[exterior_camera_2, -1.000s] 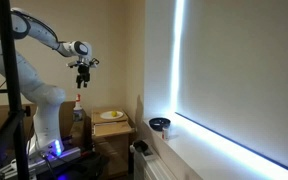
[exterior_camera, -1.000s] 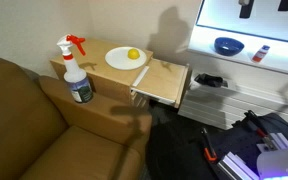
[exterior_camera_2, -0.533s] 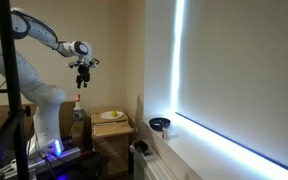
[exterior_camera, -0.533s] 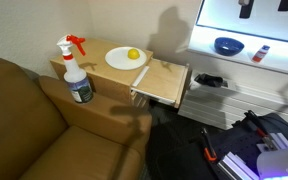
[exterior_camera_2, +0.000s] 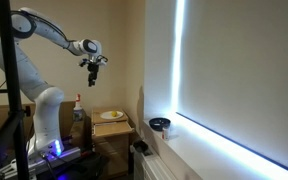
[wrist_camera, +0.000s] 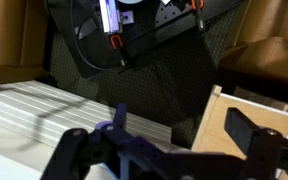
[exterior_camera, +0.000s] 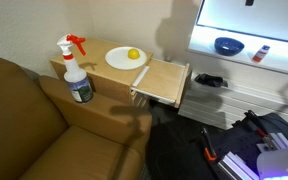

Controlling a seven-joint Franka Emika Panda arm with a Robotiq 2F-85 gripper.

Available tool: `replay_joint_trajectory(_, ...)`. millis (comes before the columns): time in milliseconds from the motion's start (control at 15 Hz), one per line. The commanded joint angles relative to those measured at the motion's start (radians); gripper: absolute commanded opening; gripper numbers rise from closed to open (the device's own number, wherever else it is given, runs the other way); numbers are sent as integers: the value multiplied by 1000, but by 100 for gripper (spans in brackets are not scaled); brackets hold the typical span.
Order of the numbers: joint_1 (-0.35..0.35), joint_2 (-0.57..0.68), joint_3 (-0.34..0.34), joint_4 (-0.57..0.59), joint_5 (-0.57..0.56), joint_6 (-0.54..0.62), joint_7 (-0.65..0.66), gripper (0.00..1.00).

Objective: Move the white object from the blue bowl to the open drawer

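The dark-blue bowl sits on a bright white ledge; it also shows in an exterior view. I cannot tell what lies inside it. A small white and red item lies on the ledge beside the bowl. The open drawer of light wood sticks out of the side cabinet; its corner shows in the wrist view. My gripper hangs high in the air, far above cabinet and bowl. In the wrist view the gripper is open and empty.
A white plate with a yellow fruit stands on the cabinet top, and a spray bottle on the sofa armrest. A brown sofa adjoins the cabinet. A black board with clamps and a cable covers the floor below the ledge.
My arm has moved slightly, carrying the gripper with it. The gripper fingers have nearly left the top edge of the view that shows the drawer.
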Motion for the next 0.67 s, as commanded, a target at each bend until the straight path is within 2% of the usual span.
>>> replay_joint_trajectory(0,-101,141,-104,133,-33,-13,25,100)
replay_joint_trajectory(133,-130,194,-146,195,-4,-37,66,100)
replay_joint_trajectory(200,-105,119,-137,116,-23,-2,20,100)
replay_joint_trajectory(333,-113,145,-157,135,-23,-2,15,100)
replay_joint_trajectory(600,-97,144,-114,103,-63,30,51,100)
